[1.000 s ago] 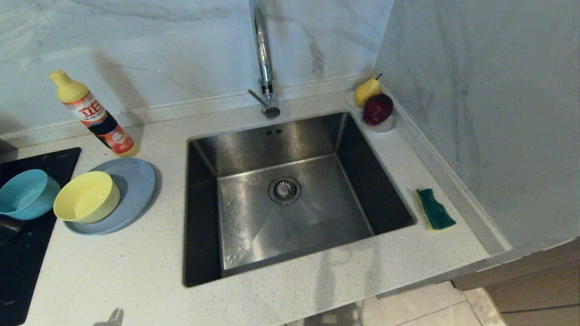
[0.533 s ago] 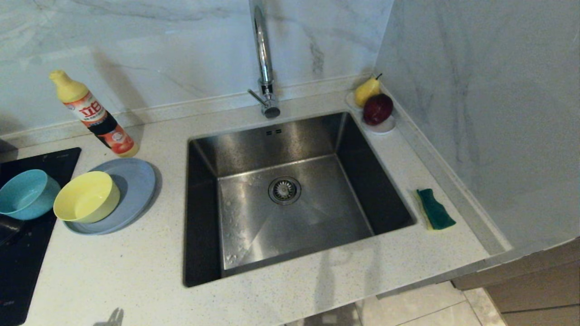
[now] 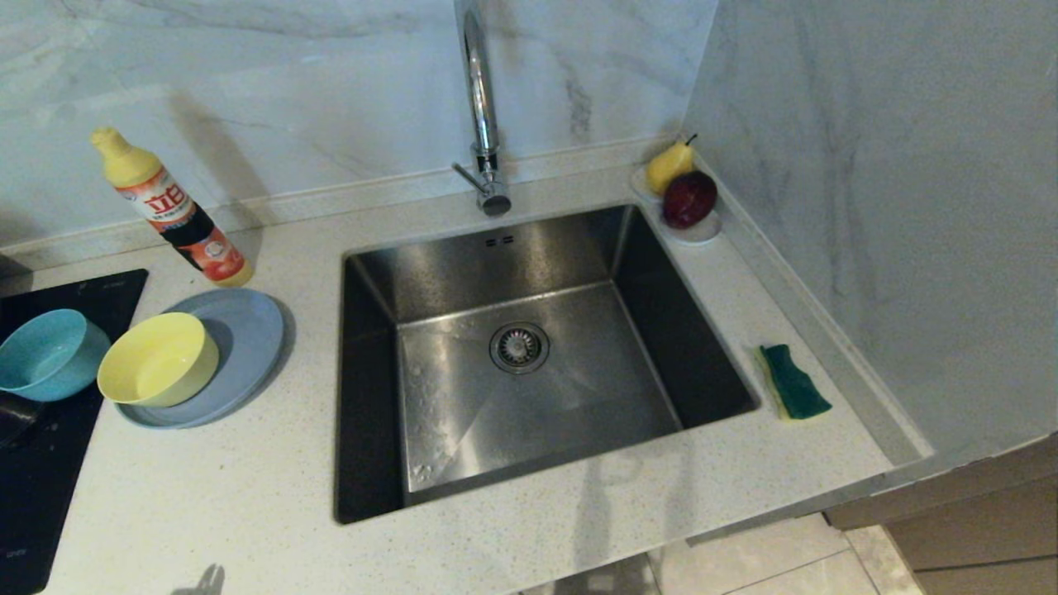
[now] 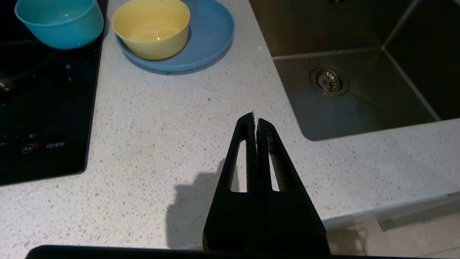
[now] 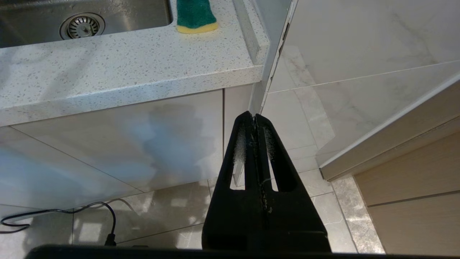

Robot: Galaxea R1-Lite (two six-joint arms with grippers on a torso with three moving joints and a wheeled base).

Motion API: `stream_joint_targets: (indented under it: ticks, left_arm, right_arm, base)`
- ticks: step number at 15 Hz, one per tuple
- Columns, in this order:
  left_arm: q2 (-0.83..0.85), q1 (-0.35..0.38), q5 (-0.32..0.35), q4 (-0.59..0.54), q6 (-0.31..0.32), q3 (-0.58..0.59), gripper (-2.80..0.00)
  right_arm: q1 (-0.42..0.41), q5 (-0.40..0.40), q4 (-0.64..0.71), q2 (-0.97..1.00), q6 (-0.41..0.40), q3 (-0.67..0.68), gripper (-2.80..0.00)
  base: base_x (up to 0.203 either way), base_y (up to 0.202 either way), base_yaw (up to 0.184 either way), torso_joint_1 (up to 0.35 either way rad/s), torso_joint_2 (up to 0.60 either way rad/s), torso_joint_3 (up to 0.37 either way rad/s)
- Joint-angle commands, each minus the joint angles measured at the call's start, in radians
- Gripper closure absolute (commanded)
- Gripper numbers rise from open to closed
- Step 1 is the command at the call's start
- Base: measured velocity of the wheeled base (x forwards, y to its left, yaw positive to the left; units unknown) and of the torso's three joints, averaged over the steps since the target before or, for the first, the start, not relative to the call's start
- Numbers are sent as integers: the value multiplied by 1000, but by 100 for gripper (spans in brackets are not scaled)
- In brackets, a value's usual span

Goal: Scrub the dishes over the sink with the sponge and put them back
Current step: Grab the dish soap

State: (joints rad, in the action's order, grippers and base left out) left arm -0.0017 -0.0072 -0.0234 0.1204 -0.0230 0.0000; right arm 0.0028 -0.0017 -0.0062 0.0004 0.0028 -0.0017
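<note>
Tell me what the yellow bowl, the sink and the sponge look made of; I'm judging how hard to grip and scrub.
Yellow bowl: probably plastic, matte, evenly coloured with only soft highlights.
Sink: stainless steel, brushed, with streaky grey reflections and water drops.
Sponge: yellow foam under a dark green, fibrous-looking scouring layer, wavy-edged; likely soft.

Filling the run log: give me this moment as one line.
phase: not started | left gripper: shut, empty, over counter | right gripper: shut, empty, just past counter's front edge | sponge: right of sink | yellow bowl: on plate
</note>
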Motion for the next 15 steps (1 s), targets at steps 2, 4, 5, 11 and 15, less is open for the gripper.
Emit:
stream_joint_targets:
  ticks: [2,4,5,11,15]
  left_arm:
    - [2,0,-1,10,-6,40,0]
    - [2,1,-1,2,-6,40,0]
    - [2,1,-2,-4,-5,40,0]
    - [60,1,4,-226,-12,-229,0]
    - [440,1,4,-245,-78,-514,0]
  right_arm:
    - [0,0,-1,-2,0,0,0]
    - [0,0,-1,-2,0,0,0]
    - [0,0,-1,-1,0,0,0]
    - [0,0,0,-2,0,0,0]
    - [0,0,0,-2,0,0,0]
  base:
    - [0,0,0,0,0,0]
    - [0,0,0,0,0,0]
    - [0,0,0,0,0,0]
    - [0,0,0,0,0,0]
    - [0,0,0,0,0,0]
